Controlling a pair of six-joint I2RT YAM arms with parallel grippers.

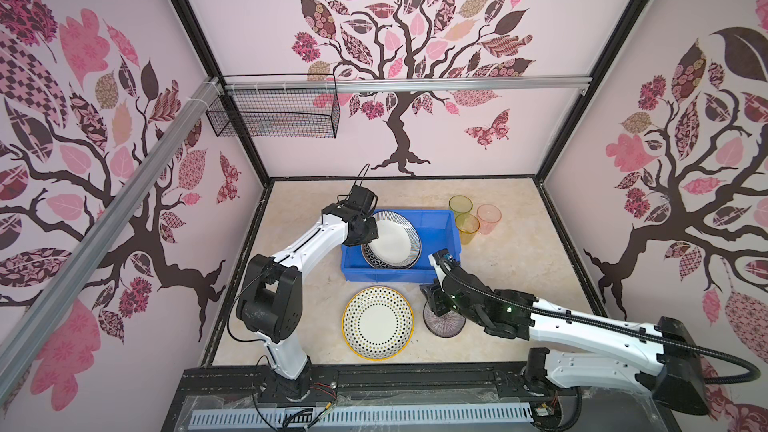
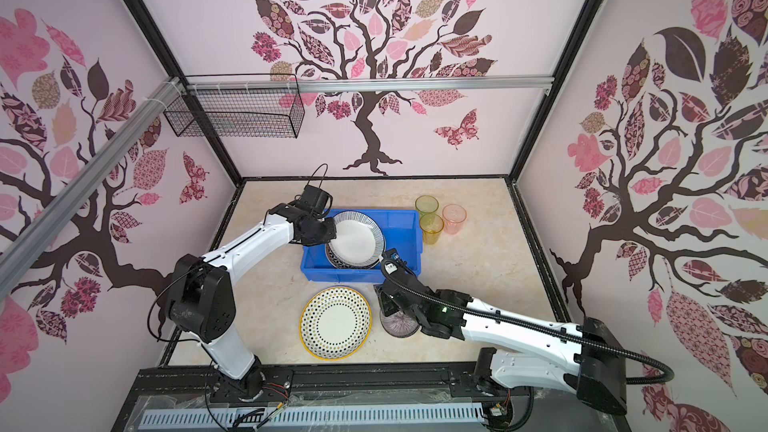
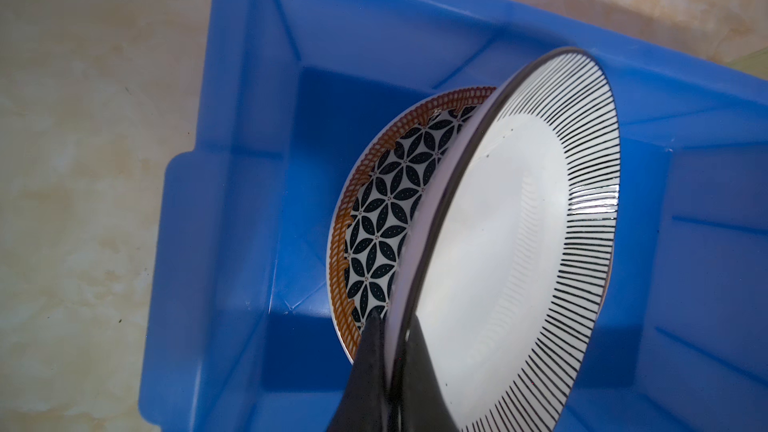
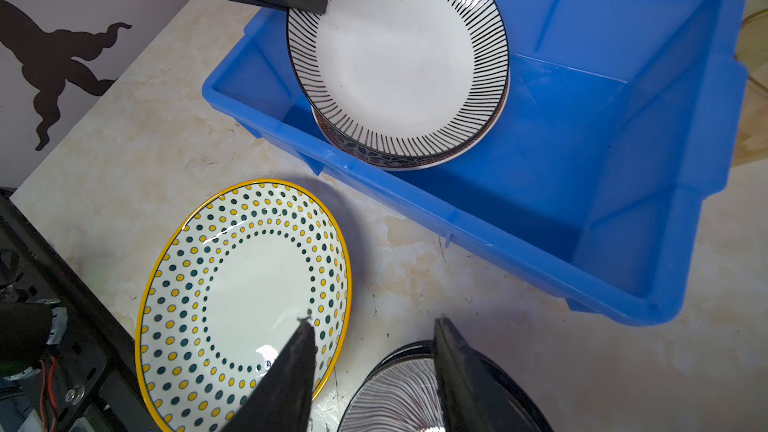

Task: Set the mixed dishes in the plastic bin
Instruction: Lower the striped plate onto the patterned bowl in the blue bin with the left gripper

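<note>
My left gripper (image 3: pixel 395 320) is shut on the rim of the striped-rim plate (image 3: pixel 519 243), holding it tilted over the plastic bin (image 3: pixel 249 160). Under it, a black-white geometric plate (image 3: pixel 386 209) lies flat in the bin (image 1: pixel 382 274). In front of the bin, the dotted-rim plate (image 1: pixel 377 322) rests on the table with the purple-striped bowl (image 1: pixel 442 324) to its right. My right gripper (image 4: pixel 373 321) hovers open over the gap between the dotted plate (image 4: pixel 232 284) and the bowl (image 4: pixel 399 401), with nothing between its fingers.
Two yellow cups (image 1: pixel 460 204) (image 1: pixel 467 227) and a pink cup (image 1: pixel 488 218) stand upright just right of the bin's far corner. A black wire basket (image 1: pixel 274 112) hangs on the back wall at the left. Walls enclose the table on three sides.
</note>
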